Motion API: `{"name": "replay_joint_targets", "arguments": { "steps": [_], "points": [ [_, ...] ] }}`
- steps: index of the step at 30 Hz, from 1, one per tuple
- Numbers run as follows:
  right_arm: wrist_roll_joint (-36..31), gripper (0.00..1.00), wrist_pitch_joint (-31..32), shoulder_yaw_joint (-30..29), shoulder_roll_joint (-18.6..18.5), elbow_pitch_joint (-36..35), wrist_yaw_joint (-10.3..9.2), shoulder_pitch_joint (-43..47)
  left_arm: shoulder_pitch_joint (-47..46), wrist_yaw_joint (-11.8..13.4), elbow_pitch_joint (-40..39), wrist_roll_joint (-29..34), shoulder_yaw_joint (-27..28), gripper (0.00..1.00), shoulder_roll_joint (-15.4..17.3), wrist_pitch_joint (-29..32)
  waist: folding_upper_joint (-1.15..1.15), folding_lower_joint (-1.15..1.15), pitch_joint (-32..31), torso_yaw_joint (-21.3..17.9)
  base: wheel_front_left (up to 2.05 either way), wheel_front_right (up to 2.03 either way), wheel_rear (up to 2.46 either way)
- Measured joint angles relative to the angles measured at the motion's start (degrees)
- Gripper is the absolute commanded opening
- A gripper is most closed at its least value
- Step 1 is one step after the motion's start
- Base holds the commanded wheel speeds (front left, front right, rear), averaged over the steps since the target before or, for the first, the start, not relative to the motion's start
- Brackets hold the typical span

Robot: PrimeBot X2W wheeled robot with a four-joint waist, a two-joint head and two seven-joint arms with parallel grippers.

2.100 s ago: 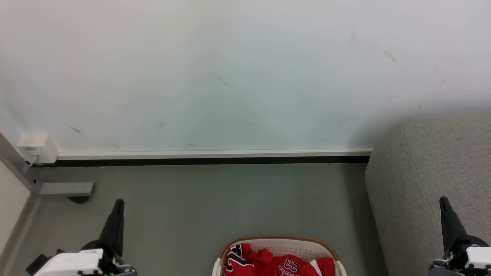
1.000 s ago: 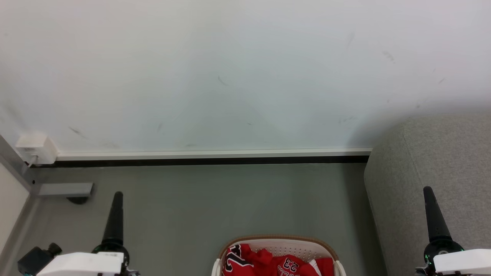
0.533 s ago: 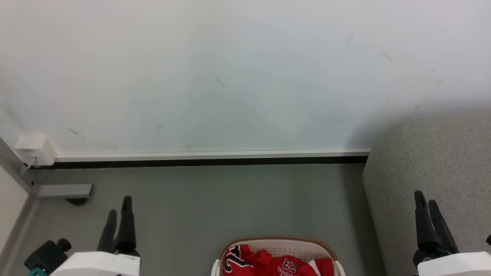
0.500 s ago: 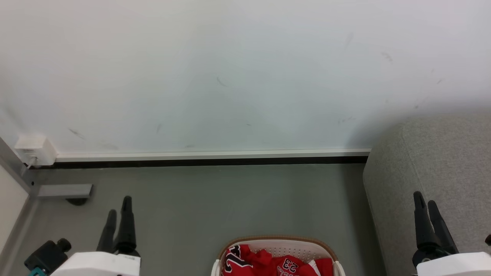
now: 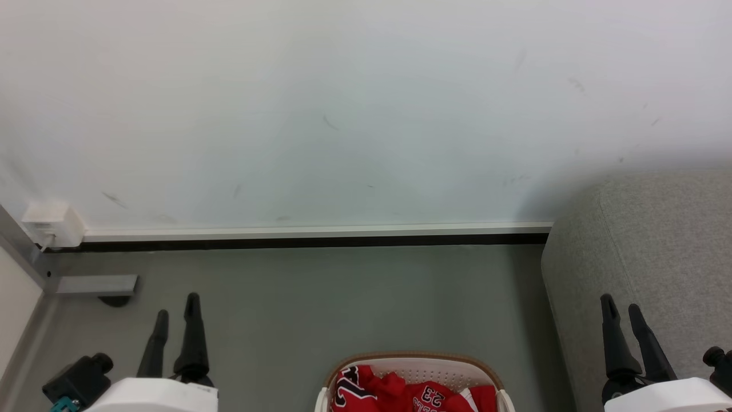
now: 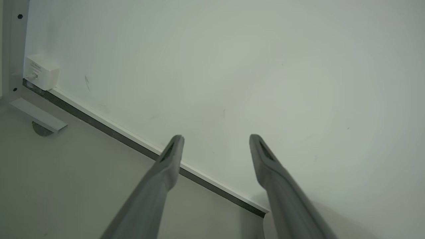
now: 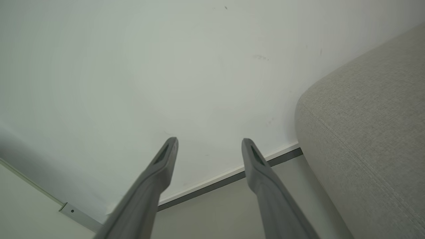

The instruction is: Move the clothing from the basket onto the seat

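Task not yet begun: both pincers wide and empty, clothing in the basket.

The left gripper hangs to the left of the basket, over the grey floor, fingers spread apart with nothing between them. The right gripper hangs to the basket's right, equally wide and empty, fingers pointing up in front of the seat. Neither pincer touches cloth or plastic. The clothing lies crumpled inside the basket, red with white trim and a "23" showing (only the basket's far end is in the head view, so I cannot tell how much it holds). The seat, to the basket's right, carries no garment on the part in view. By my reading every piece is yet to be lifted out and carried over.
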Motion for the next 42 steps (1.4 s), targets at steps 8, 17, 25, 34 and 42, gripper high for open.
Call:
{"name": "replay_joint_targets", "arguments": {
  "steps": [8,17,25,34,42],
  "points": [
    [-4.3,1.0,-0.5,-0.1,0.7,1.0,0.0,-0.2,0.2,0.2,-0.2,4.9,-0.3,1.0,0.0,-1.4,0.0,0.0,0.1,0.0,0.0,0.0,0.0],
    [-9.1,1.0,-1.0,-0.2,1.1,2.3,0.0,-0.9,0.2,0.2,-0.1,9.7,-0.5,1.0,0.1,-2.5,0.0,0.0,0.1,0.0,0.0,0.0,0.0],
    [-13.2,1.0,-1.2,-0.1,1.4,3.2,0.0,-1.2,0.3,0.3,0.2,13.8,-0.7,1.0,0.1,-3.5,0.0,0.0,-0.1,-0.1,0.0,0.0,0.0],
    [-17.2,1.0,-1.7,-0.1,1.9,3.5,0.0,-1.3,0.3,0.4,0.7,17.8,-1.2,1.0,0.1,-4.9,0.0,0.0,-0.3,-0.1,0.0,0.0,0.0],
    [-20.7,1.0,-2.0,-0.1,2.2,3.9,0.0,-1.4,0.3,0.8,0.7,21.0,-1.7,1.0,0.2,-5.7,0.0,0.0,-0.6,0.2,0.0,0.0,0.0]
  ]
}}
